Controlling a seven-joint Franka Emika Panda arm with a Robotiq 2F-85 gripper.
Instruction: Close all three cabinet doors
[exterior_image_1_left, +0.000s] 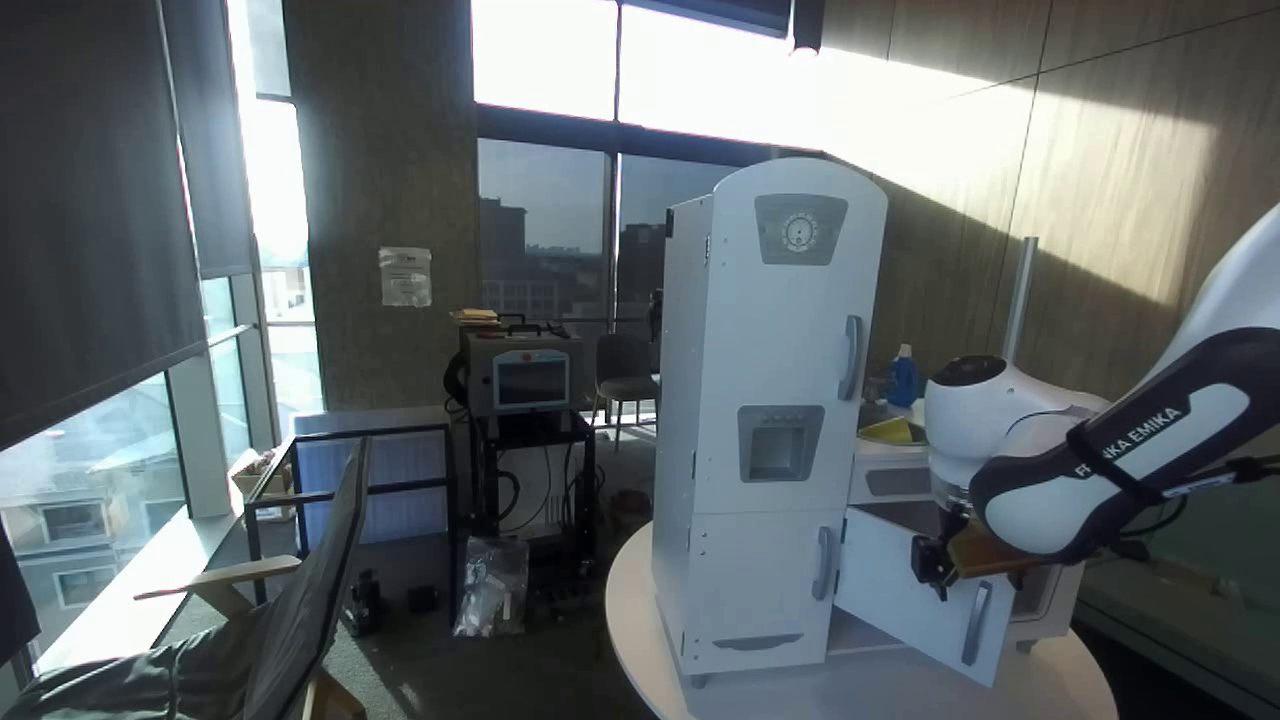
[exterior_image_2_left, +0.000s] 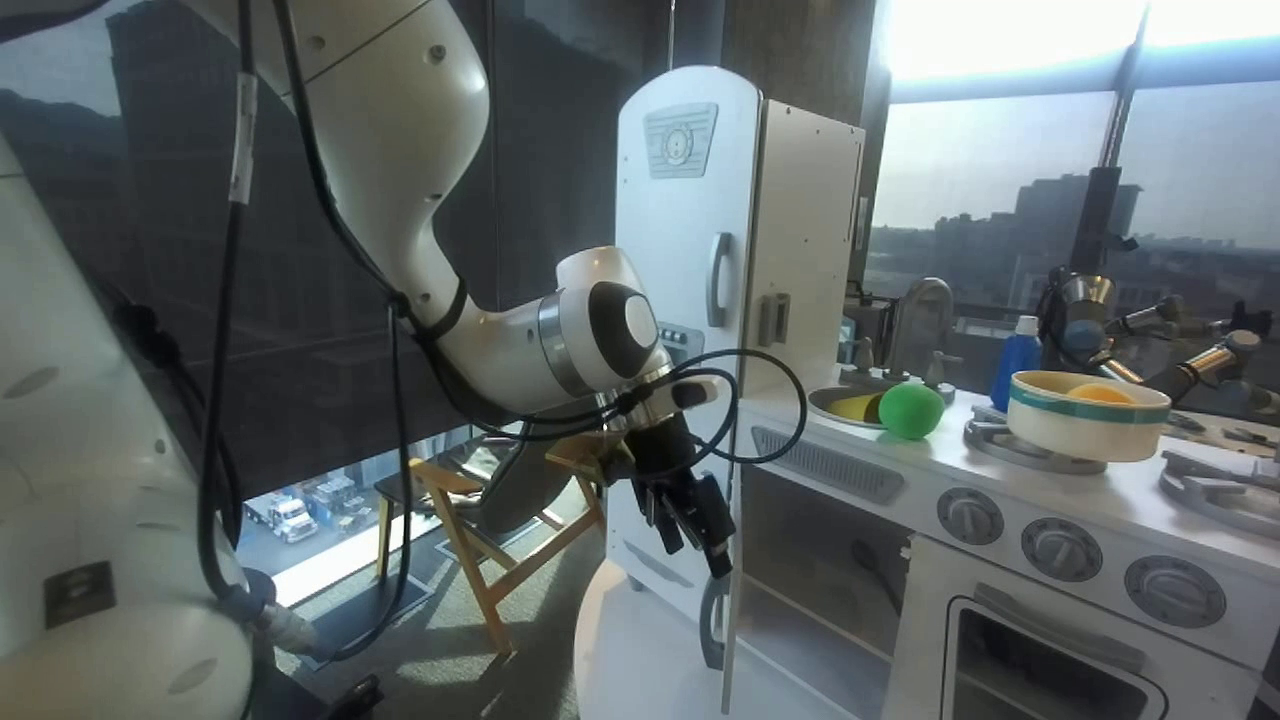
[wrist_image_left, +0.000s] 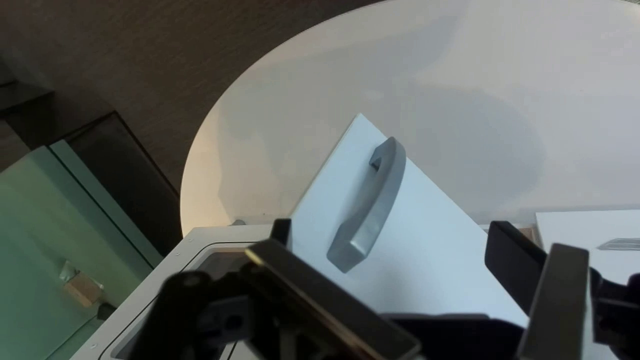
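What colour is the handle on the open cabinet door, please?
The handle is grey; it shows best in the wrist view.

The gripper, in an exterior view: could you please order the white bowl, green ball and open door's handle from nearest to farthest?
1. Open door's handle: just below it
2. Green ball: right, by the sink
3. White bowl: farther right
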